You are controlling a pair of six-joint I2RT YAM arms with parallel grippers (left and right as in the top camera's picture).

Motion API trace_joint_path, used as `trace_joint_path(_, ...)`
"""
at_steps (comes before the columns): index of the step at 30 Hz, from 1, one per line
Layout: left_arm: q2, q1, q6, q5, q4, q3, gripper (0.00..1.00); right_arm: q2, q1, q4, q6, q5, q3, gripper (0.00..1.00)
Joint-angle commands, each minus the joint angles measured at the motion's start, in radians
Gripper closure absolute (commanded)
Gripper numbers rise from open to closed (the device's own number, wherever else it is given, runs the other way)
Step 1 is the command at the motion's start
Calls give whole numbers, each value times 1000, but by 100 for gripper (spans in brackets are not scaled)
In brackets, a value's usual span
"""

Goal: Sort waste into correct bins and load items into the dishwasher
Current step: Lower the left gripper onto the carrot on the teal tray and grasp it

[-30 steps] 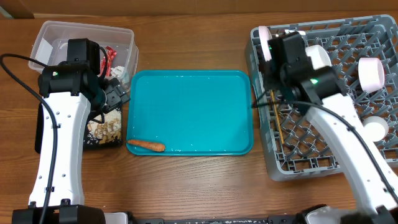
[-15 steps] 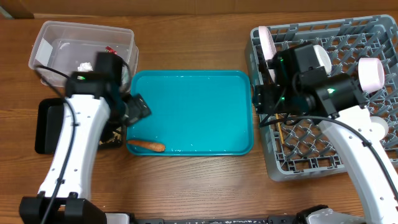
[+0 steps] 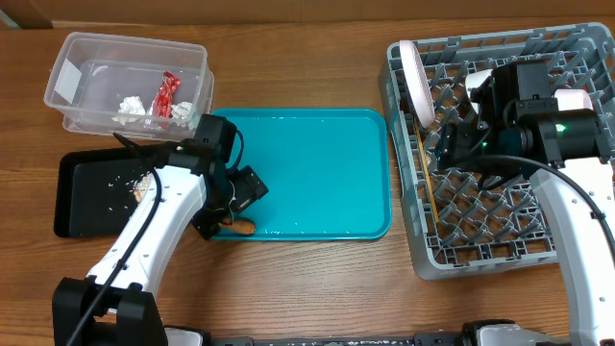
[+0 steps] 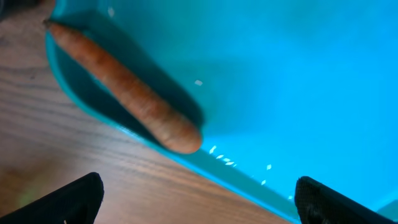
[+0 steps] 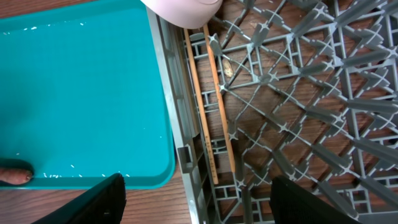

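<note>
A small orange carrot (image 4: pixel 130 99) lies at the front left edge of the teal tray (image 3: pixel 307 173). In the overhead view only its tip (image 3: pixel 243 228) shows, under my left gripper (image 3: pixel 231 211). That gripper (image 4: pixel 199 205) is open and empty just above the carrot. My right gripper (image 3: pixel 452 146) is open and empty over the left side of the grey dish rack (image 3: pixel 500 252). Two wooden chopsticks (image 5: pixel 211 106) lie in the rack beside a standing white plate (image 3: pixel 415 82). The clear tub (image 3: pixel 67 72) holds a red wrapper (image 3: pixel 165 94) and two white paper balls (image 3: pixel 130 104). The black tray (image 3: pixel 86 197) holds food scraps (image 3: pixel 142 185).
A white cup (image 3: pixel 575 98) stands in the rack at the far right, partly behind my right arm. The teal tray (image 5: pixel 81 93) carries a few rice grains near its front edge. Bare wooden table (image 3: pixel 307 288) runs along the front.
My left arm swung from the tub and black tray to the tray's front left corner, over the carrot. My right arm moved toward the front and slightly right, still over the rack.
</note>
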Motion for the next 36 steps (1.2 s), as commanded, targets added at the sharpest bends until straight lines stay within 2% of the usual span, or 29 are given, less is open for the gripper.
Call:
trace_joint_path(1, -1, -6, -56, 3, 35, -10, 0, -4, 0, 2, -4, -5, 3, 23)
trace_joint_path(6, 18, -7, -169, -4, 35, -37, 0, -4, 0, 3, -4, -5, 3, 22)
trace_joint_path(11, 56, -7, -209, -7, 32, -39, 0, -4, 0, 3, -4, -5, 3, 22)
trace_joint_path(22, 172, -7, -221, -9, 51, -39, 0, -4, 0, 3, -4, -5, 3, 22)
trace_joint_path(36, 297, -6, -220, -40, 159, -39, 0, -4, 0, 0, -4, -5, 3, 22)
